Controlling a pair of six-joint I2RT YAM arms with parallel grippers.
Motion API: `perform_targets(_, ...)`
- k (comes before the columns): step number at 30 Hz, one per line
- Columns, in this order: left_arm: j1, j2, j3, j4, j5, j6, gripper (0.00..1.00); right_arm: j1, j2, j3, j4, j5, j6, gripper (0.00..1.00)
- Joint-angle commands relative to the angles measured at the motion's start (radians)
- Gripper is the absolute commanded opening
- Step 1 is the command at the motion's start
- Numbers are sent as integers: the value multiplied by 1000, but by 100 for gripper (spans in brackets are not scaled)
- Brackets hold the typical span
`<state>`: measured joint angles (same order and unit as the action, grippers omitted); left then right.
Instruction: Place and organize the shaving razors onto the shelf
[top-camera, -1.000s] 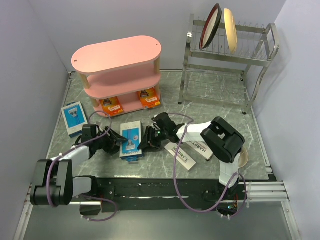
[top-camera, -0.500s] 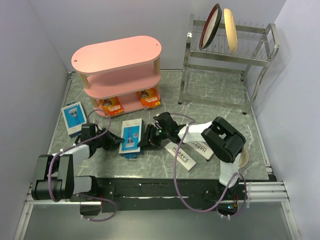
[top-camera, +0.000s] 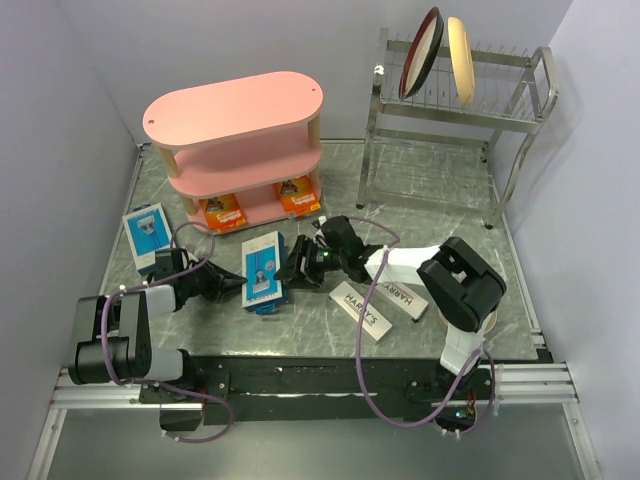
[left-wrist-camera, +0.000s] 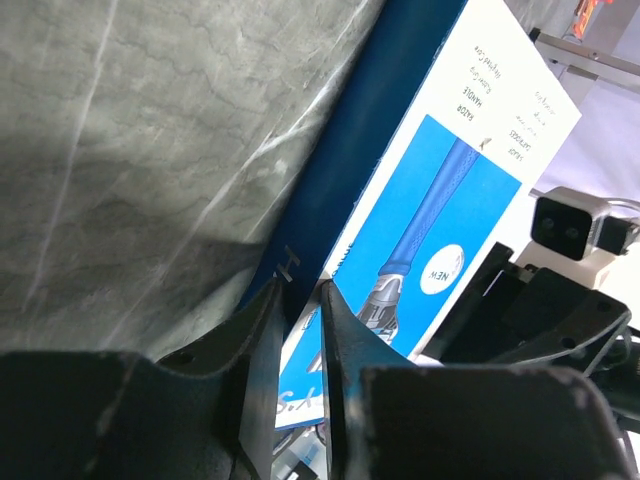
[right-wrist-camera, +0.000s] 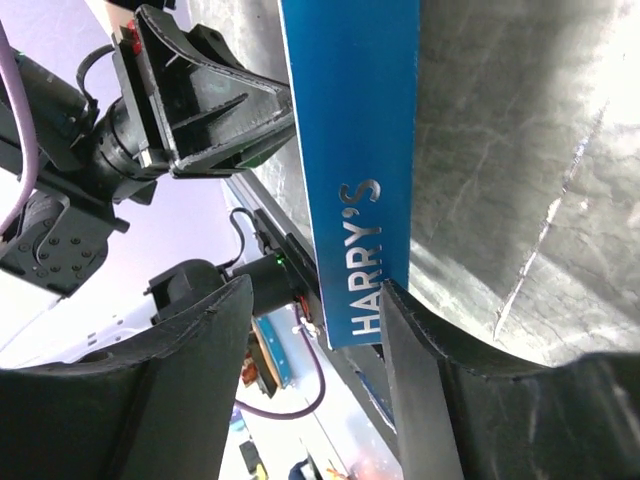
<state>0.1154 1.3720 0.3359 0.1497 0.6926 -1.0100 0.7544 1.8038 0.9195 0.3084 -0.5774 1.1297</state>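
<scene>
Now changing grip: the blue-and-white pack (top-camera: 262, 270) sits on the marble table (top-camera: 420, 200) between the two arms, a little farther from the near edge than a second ago. The left gripper (top-camera: 228, 286), jaws wide a second ago, has drawn them together on the pack's left edge. Its wrist camera shows both fingers (left-wrist-camera: 262, 330) pinching the dark blue rim. The right gripper (top-camera: 296, 268), on the pack's right side, has spread its jaws. They straddle the lettered blue side with a gap at one finger, though whether the other finger still touches is hard to tell.

This looks like a regrasp, with the left arm steadying the load while the right shifts its grip for the trip to the shelf (top-camera: 235, 110) at far left. Two orange cards (top-camera: 222, 212) already stand on the shelf's bottom tier. A second blue-and-white card (top-camera: 148, 235) lies near the left wall, and two white boxes (top-camera: 362, 310) wait just right of the grippers. Four packs remain off the shelf.
</scene>
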Motion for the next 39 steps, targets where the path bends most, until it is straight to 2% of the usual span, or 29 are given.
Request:
perform_targets(1,-2,3,-41,-172,-93,51,18,13,17,103,-96,20,-92,62)
perform_targets(3,0,1,-47,-183,-104,51,18,17,8,121,-179,53,-125,63)
perform_targets(8,9,21,-49,-176,-105,44,19,19,-24,56,-201,83,-139,66)
perform_targets(14,12,38,-51,-185,-114,53,19,17,-27,74,-259,125,-179,72)
perform_targets(19,13,48,-49,-183,-114,56,19,17,9,44,-106,51,-79,78)
perform_targets(24,12,41,-51,-182,-114,53,19,39,92,91,-17,-27,-18,77)
perform_targets(26,13,39,-49,-182,-114,51,19,46,109,90,35,-50,8,73)
perform_targets(29,23,27,-51,-179,-113,45,20,49,115,94,6,-56,-2,71)
perform_targets(32,30,4,-49,-177,-108,39,21,46,98,84,-12,-55,-39,57)
perform_targets(33,32,-5,-44,-179,-108,37,21,45,88,87,-25,-55,-59,49)
perform_targets(36,36,-54,-38,-197,-117,36,28,45,57,84,-52,-58,-131,35)
perform_targets(38,40,-108,-32,-200,-110,54,34,34,40,81,-61,-71,-168,31)
perform_targets(39,41,-129,-22,-205,-108,63,41,28,20,79,-64,-76,-177,28)
